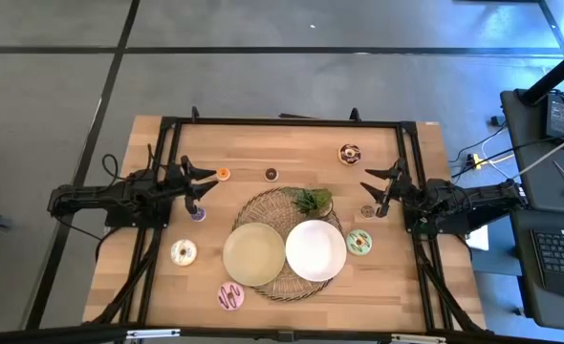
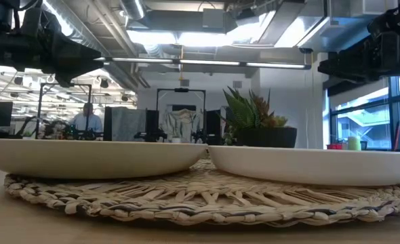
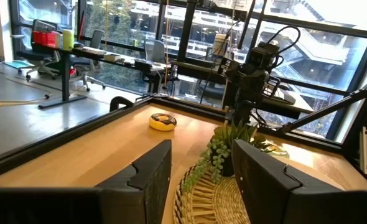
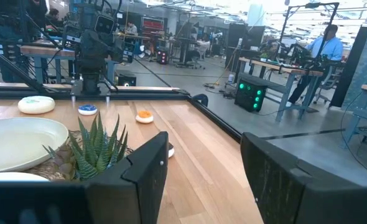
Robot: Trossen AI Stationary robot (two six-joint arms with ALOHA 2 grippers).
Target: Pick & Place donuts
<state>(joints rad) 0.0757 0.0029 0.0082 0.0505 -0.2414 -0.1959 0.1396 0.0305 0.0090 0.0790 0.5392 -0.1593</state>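
In the low view we see the two plates (image 2: 91,157) on the mat (image 2: 207,200) and the plant behind them; the plates hide every donut. Left hand (image 1: 204,182) hangs released above the purple donut (image 1: 198,214); right hand (image 1: 382,186), also released, above the brown donut (image 1: 367,211). The desk (image 1: 435,287) corners are free.

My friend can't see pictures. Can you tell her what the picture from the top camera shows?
Two round plates sit side by side on a woven mat on a wooden table, with a small green plant behind them. Little toy donuts lie scattered around the mat. The left gripper and right gripper hover open at either side, holding nothing.
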